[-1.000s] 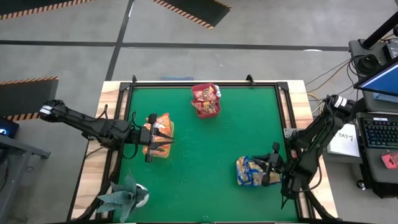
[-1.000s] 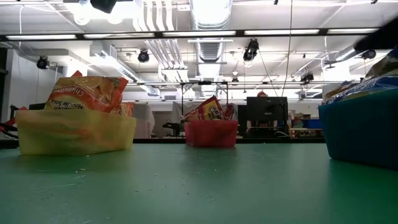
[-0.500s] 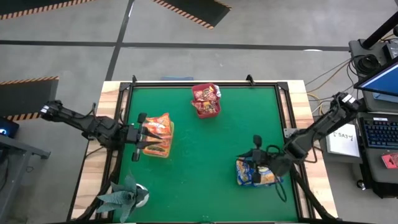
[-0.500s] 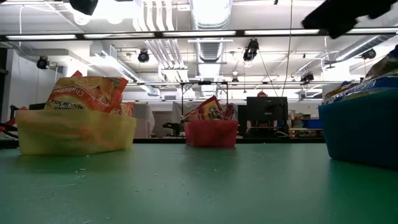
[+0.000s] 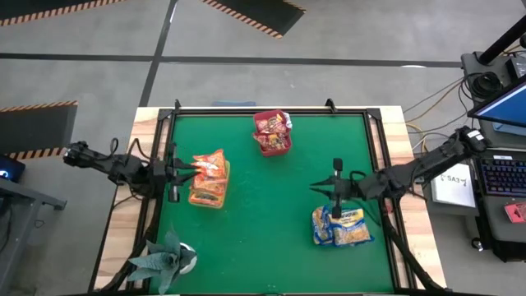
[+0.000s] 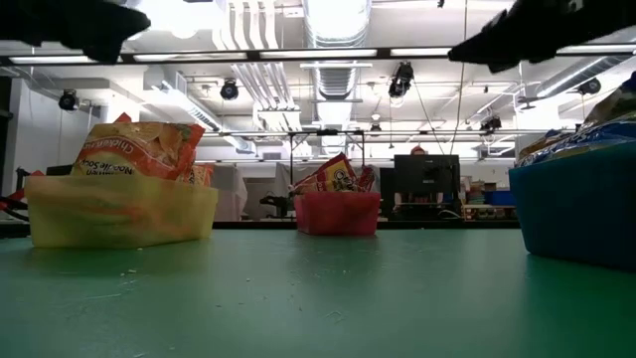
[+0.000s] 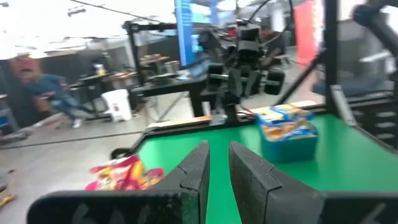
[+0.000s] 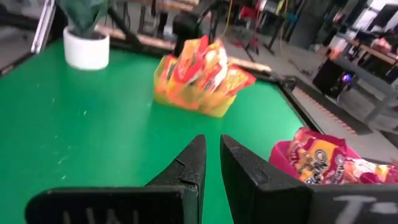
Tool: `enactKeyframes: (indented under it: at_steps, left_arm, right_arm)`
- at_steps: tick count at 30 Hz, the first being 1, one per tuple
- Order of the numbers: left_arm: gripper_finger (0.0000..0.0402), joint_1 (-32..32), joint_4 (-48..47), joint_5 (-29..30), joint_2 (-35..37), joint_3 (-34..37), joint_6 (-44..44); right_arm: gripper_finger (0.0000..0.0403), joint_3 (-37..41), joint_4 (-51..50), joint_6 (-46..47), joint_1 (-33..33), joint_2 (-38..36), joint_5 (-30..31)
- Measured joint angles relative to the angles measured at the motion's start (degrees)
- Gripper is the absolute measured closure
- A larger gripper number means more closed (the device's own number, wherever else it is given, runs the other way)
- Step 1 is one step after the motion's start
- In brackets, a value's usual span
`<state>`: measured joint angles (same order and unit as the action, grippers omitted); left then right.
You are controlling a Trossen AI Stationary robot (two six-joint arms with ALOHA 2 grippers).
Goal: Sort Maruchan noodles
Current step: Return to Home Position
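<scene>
High view is showing the left gripper [image 5: 182, 171] hanging over the left edge of the counter [image 5: 263, 214], just beside the yellow bin [image 6: 119, 214]. In the left wrist view its fingers [image 7: 193, 174] are sitting almost together, with only a thin slit between them, and are gripping nothing. A small potted plant [image 5: 168, 256] is standing near the counter's front-left corner. Orange noodle packets [image 5: 207, 168] are sticking up out of the yellow bin — upright and leaning on one another. Further right, by the far edge, the red bin [image 6: 336, 214] is holding dark red packets [image 5: 271, 127]. Right of centre, the right gripper [image 5: 320, 189] is hovering above the green surface, just behind the blue bin [image 6: 581, 214] and pointing toward the left side. Its fingers [image 8: 186, 174] are likewise drawn nearly closed and are carrying nothing. Blue-and-yellow packets [image 5: 341, 226] are lying piled in the blue bin near the front-right corner — every packet in sight is sitting inside a bin.
</scene>
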<state>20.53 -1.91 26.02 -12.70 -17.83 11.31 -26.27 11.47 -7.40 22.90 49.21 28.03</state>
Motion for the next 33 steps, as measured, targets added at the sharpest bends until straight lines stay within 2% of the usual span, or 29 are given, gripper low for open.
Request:
enactKeyframes:
  at_steps: [7,12,22,30,33]
  left_arm:
    - [0.0359,-0.02,0.17,4.57,10.17,5.56,0.00]
    - [0.0359,-0.11,-1.18,5.95,12.66,6.84,0.54]
    - [0.0359,-0.11,-4.80,7.09,12.72,7.15,-5.66]
    - [0.0359,-0.11,-5.17,7.09,12.72,7.25,-6.34]
    - [0.0359,-0.11,-5.14,7.09,12.72,7.26,-6.47]
  right_arm:
    - [0.0365,12.09,15.29,-1.21,-10.04,-8.83,-11.19]
    - [0.0365,17.93,18.00,-2.47,-14.44,-16.30,-14.62]
    - [0.0365,25.13,12.28,-4.18,-15.06,-34.25,-14.59]
    - [0.0365,25.50,2.28,-6.35,-15.06,-47.04,-14.60]
    - [0.0365,25.54,-1.50,-6.98,-15.06,-49.17,-14.78]
